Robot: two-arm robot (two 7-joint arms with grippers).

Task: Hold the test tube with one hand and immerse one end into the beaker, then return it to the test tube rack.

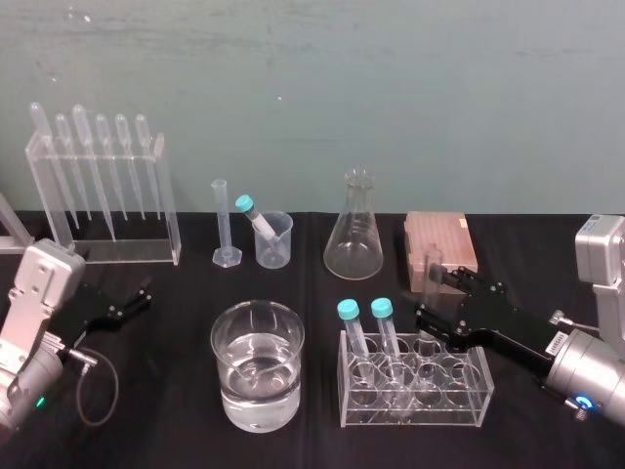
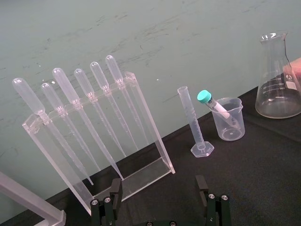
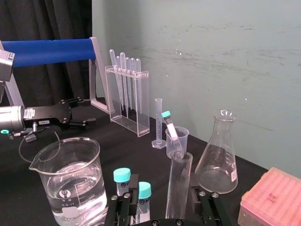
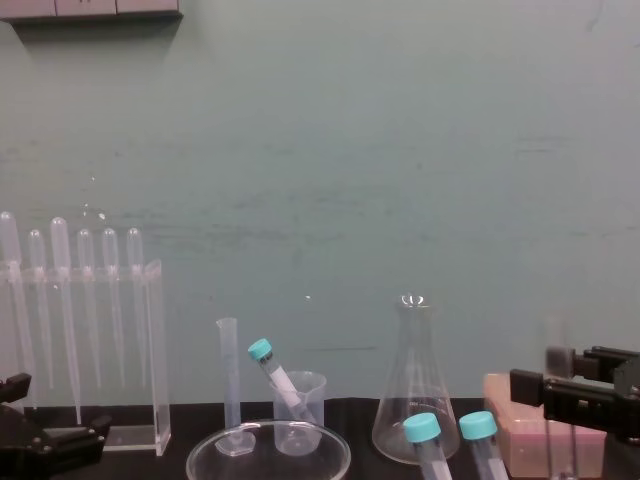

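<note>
Black bench (image 1: 176,430) before a teal wall. At its left rear stands a clear pipette rack (image 1: 103,195) holding six pipettes.

The beaker (image 1: 258,366), part-filled with clear liquid, stands front and centre. The head view gives its whole round rim, the chest view gives the rim's edge alone, and the right wrist view adds its spout and printed scale.

A conical flask (image 1: 354,234) stands behind the beaker and to the right, and a pink box (image 1: 441,244) lies right of the flask.

The test tube rack (image 1: 415,381) sits just right of the beaker, with two teal-capped tubes (image 1: 366,327) at its left end.

The right tool (image 1: 435,298) reaches in from the right, above the rack. It is spread, with one finger on either side of the test tube (image 1: 433,266). The tube stands upright with its lower part in the rack's back row. The right wrist view shows a gap between the tube and one finger, while the other finger lies against or just beside it. In the chest view the tube's top is a blur.

The left tool (image 1: 145,291) is parked at the bench's left and is well apart from the beaker. The left wrist view shows its fingers released and grasping nothing.

At the rear, a small cup (image 1: 273,239) holds a tilted capped tube, and a graduated cylinder (image 1: 224,220) stands just beside it.
</note>
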